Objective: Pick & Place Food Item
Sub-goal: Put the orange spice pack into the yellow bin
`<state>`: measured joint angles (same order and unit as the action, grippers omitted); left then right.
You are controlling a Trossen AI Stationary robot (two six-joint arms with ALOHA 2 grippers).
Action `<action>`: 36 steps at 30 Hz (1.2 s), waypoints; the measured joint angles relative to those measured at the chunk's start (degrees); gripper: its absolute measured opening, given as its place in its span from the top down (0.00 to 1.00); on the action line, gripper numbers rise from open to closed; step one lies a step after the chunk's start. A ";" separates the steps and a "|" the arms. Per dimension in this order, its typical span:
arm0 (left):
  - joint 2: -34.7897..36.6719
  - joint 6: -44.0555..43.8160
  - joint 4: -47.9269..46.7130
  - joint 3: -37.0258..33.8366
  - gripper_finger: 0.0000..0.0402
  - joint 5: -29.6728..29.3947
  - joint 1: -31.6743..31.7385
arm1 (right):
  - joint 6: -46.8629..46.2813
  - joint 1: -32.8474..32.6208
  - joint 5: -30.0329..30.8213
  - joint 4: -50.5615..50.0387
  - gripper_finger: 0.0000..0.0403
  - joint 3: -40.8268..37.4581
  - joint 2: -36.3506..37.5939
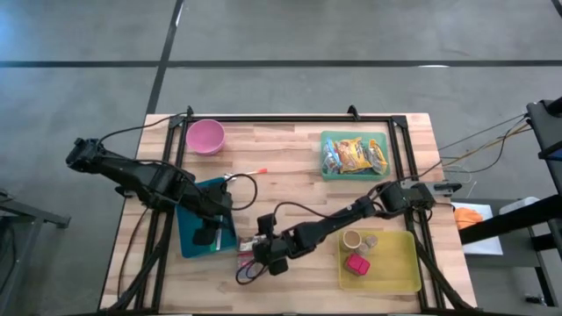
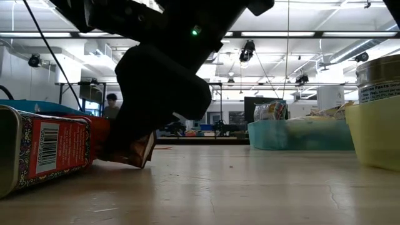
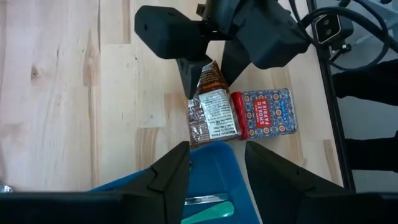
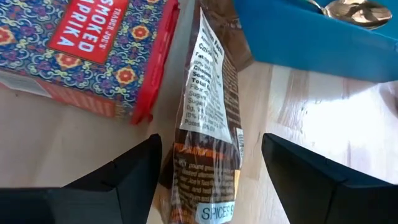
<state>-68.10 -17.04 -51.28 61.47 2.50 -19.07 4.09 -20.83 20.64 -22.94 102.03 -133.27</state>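
A brown food packet (image 3: 211,112) lies flat on the wooden table beside a red and blue paprika tin (image 3: 267,113), just off the blue tray's (image 1: 189,241) near right corner. My right gripper (image 3: 209,81) reaches in from the right and slants down over the packet's end farthest from the tray. It is open, with one finger on each side of the packet (image 4: 208,124). My left gripper (image 3: 217,152) hovers open above the blue tray (image 3: 217,162), with nothing between its fingers. My right gripper's fingers (image 4: 134,177) stand either side of the packet's end (image 4: 208,168), slanting down from the table's right and lying along the packet. I cannot tell whether they touch it. The packet rests on the table.
The paprika tin (image 4: 81,50) lies right beside the packet. A utensil (image 3: 208,200) lies in the blue tray. A pink bowl (image 1: 206,136) stands far left and a green tray (image 1: 323,158) of snack packets far right. The yellow tray (image 1: 408,263), near right, holds a tin and a pink item.
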 joint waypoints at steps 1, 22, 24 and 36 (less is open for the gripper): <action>0.02 0.00 0.00 0.00 0.59 0.00 0.00 | 0.07 0.08 -0.19 0.13 0.32 -0.10 -0.02; 0.00 -1.77 0.00 0.00 0.59 -0.61 0.02 | 0.38 1.71 -1.81 0.93 0.69 -0.91 -0.09; 0.00 -2.19 0.00 0.00 0.59 -0.59 0.02 | -0.45 1.75 -1.81 0.85 0.76 -0.91 -0.09; 0.29 -2.99 -0.09 -0.02 0.59 -0.59 0.02 | -10.21 1.71 -0.83 -3.12 0.93 0.25 -0.08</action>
<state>-67.81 -20.03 -51.37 61.45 1.91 -19.05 -6.12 -19.11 19.81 -26.06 102.29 -133.35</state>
